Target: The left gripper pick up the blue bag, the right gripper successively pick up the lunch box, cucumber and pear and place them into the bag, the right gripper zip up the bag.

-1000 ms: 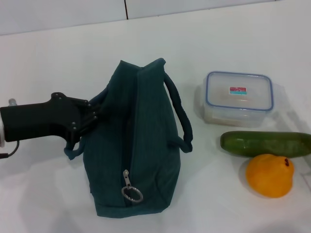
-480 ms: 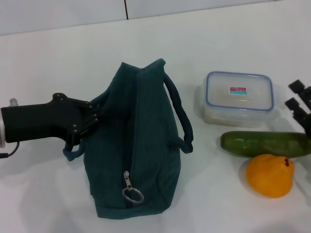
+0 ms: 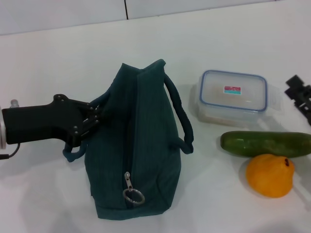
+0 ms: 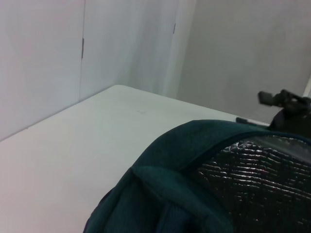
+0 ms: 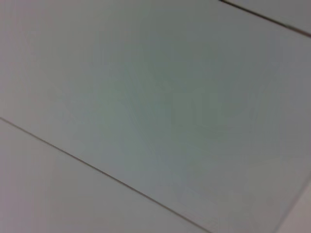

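Bag (image 3: 133,145): dark teal fabric, standing on the white surface (image 3: 58,58) at centre, its zipped top seam running from far to near, with the metal ring pull (image 3: 133,196) lying at the near end. One loop handle (image 3: 181,116) arches out on the right side; the other handle (image 3: 73,154) droops on the left.

Left hand (image 3: 93,119): black, reaching in from the left edge and pressed against the bag's left flank at the handle. Its fingers appear clamped together on the left handle strap. The left wrist view shows the bag's fabric (image 4: 165,194) close up and a patch of silvery lining (image 4: 252,179), with the right hand (image 4: 284,102) small beyond it.

Right hand (image 3: 300,94): only partly in view at the right edge, just right of the box and apart from it. Two dark fingers show, spread apart with nothing between them. The right wrist view shows only pale panelled wall.

Box (image 3: 233,97): clear, blue-rimmed lid on, red and teal sticker uppermost, resting on the surface to the right of the bag at the far side.

Cucumber (image 3: 265,143): lying crosswise just near of the box.

Pear (image 3: 269,174): orange-yellow, touching the cucumber's near side, at the right.
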You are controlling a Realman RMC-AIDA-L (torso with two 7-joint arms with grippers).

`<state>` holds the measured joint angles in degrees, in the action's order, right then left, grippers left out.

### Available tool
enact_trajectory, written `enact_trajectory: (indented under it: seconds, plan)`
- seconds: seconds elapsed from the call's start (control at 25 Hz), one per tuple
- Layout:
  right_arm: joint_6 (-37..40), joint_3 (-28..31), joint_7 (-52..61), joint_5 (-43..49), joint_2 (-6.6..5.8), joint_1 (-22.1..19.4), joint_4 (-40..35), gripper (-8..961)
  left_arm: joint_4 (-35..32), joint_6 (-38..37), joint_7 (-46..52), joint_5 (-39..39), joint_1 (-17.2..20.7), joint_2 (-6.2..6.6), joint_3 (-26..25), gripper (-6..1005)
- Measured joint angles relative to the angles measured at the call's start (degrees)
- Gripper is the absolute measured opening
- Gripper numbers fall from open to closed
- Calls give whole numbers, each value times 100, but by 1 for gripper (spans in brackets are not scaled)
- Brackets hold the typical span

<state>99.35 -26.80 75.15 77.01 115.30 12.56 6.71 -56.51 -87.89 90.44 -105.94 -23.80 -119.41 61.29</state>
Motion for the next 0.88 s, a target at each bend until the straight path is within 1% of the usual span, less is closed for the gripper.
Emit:
enact_trajectory:
  seconds: [0.08, 0.16, 0.32, 0.52, 0.68, 0.88]
  plan:
    - [92, -34, -56, 27, 0, -43, -110, 750, 8, 0, 12, 14, 1, -2, 4, 51]
    - [109, -229, -57, 232, -5, -12, -366, 749, 28, 1, 20, 28, -3, -7, 5, 51]
    - [-176, -730, -113, 676, -3, 237, -777, 748, 37, 1, 20, 45, -14, -21, 8, 51]
    - [-419, -1197, -257, 749, 4, 494, -837, 748, 110, 43, 4, 63, -35, -31, 16, 51]
    - [-502, -1252, -284, 749, 9, 511, -835, 748, 182, 50, -2, 80, -62, -31, 9, 51]
    - [-725, -1256, -258, 748, 0, 422, -835, 748, 214, 54, -11, 83, -79, -24, -26, 51]
